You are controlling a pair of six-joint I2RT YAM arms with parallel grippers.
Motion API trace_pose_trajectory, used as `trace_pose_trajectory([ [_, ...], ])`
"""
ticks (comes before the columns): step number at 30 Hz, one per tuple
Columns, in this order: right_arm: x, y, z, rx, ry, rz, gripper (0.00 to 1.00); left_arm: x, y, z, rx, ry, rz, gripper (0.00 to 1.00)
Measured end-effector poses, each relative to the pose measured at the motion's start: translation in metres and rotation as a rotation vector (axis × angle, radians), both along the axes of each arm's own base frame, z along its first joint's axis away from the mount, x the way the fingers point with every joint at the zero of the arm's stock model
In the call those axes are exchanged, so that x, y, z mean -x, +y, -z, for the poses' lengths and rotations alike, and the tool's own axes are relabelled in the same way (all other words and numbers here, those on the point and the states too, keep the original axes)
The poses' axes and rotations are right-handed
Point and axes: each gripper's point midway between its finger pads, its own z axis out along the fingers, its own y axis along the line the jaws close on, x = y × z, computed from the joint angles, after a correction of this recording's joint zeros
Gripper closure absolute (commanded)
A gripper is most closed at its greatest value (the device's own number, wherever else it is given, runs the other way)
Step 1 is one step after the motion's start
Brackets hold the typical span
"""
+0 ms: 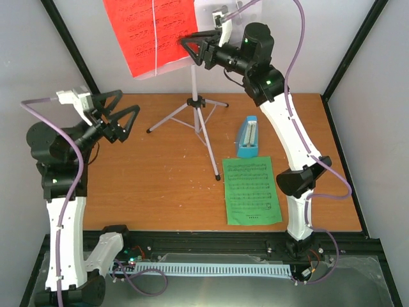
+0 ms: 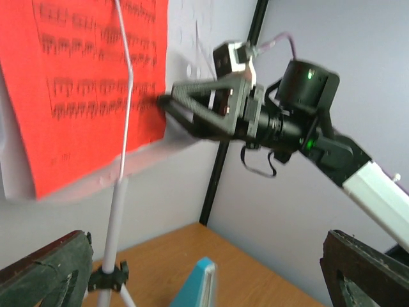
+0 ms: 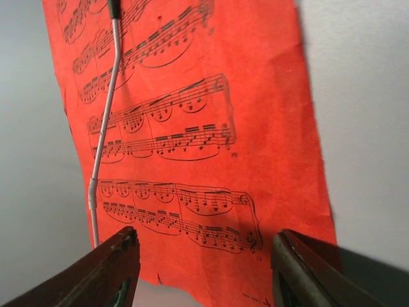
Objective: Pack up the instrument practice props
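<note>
Tripod legs (image 1: 208,144) — mid-table obstacle

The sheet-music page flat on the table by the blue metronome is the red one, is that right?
No: the top external view shows the green page flat on the table by the blue metronome; the red page is on the stand.

You've got the red page (image 1: 150,32) upright on the tripod music stand (image 1: 195,102). The blue metronome (image 1: 248,137) sits beside the flat green page (image 1: 251,190).
</note>
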Motion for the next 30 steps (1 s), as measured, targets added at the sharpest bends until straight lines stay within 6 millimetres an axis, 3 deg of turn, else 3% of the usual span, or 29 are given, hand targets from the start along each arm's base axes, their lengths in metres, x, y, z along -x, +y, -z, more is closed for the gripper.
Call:
trace_pose_trajectory([
  [4, -0.002, -0.005, -0.001, 0.019, -0.017, 0.070, 0.42, -0.008, 0.002, -0.033, 0.024, -0.031, 0.003, 0.02],
  [10, -0.006, -0.022, -0.009, 0.026, -0.031, 0.174, 0.41, -0.041, 0.000, -0.054, 0.075, -0.004, 0.081, 0.05],
  [14, -0.006, -0.025, -0.012, 0.023, -0.037, 0.193, 0.40, -0.061, 0.002, -0.057, 0.084, 0.023, 0.083, 0.06],
  [21, -0.005, -0.017, -0.008, 0.012, -0.019, 0.142, 0.41, -0.075, 0.007, -0.072, 0.070, -0.006, 0.041, 0.21],
  [30, -0.005, -0.002, 0.000, -0.003, 0.001, 0.055, 0.45, -0.103, 0.018, -0.056, 0.036, 0.016, -0.044, 0.26],
])
